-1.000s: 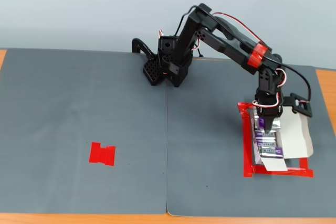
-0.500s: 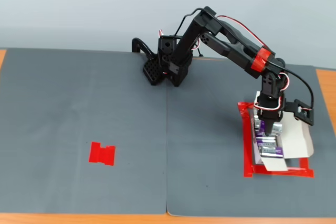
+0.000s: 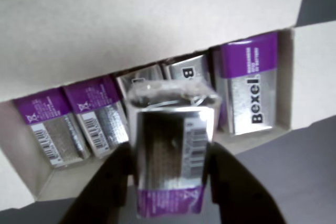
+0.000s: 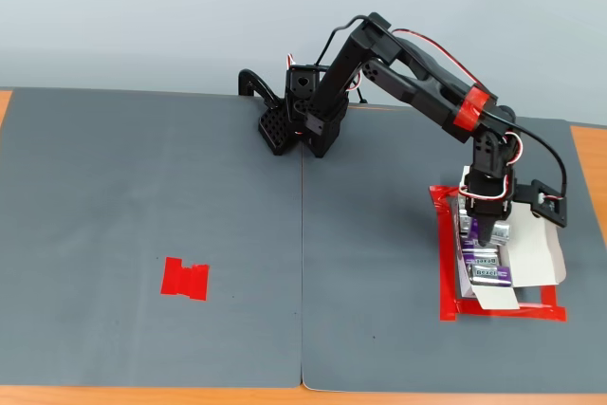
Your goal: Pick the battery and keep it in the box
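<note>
In the wrist view my gripper (image 3: 170,169) is shut on a battery (image 3: 170,150) with a silver label and a purple end farthest from the camera. Its dark fingers (image 3: 113,182) clamp both sides. The battery hangs over the middle of the open white box (image 3: 131,19), which holds a row of several like batteries (image 3: 249,90). I cannot tell whether the held battery touches the ones beneath it. In the fixed view the gripper (image 4: 486,231) points down into the box (image 4: 536,253) at the right of the mat.
The box lies inside a red tape frame (image 4: 446,263). A flat red tape patch (image 4: 185,279) lies on the grey mat (image 4: 190,187) at the left. The arm's base (image 4: 299,120) stands at the mat's far edge. The orange table edge (image 4: 593,168) shows at right.
</note>
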Controlling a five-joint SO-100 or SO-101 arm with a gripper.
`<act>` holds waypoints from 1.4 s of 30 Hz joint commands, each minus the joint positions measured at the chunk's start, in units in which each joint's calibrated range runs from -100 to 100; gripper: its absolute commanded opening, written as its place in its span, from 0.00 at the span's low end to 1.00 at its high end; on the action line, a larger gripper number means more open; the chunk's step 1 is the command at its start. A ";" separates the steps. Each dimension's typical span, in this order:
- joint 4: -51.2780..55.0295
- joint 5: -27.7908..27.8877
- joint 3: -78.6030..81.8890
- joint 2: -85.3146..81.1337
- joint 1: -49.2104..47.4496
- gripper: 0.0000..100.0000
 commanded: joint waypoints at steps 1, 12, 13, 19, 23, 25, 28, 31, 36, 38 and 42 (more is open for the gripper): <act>-0.64 -0.43 -2.92 -1.00 -0.59 0.15; -0.12 -0.58 -3.10 -1.43 -0.37 0.26; -0.03 -0.58 -3.10 -1.85 -0.37 0.26; 0.32 -0.22 -3.55 -4.56 0.08 0.07; 0.32 -0.38 -2.92 -9.57 1.13 0.02; 0.40 -0.53 -2.83 -12.62 2.32 0.02; 0.92 -0.58 -1.47 -17.28 4.78 0.02; 1.18 -0.58 1.97 -22.45 7.62 0.02; 1.01 -0.58 10.38 -33.48 13.66 0.02; 1.01 -0.58 14.54 -38.48 16.49 0.02; 0.92 -0.58 22.95 -47.72 22.01 0.02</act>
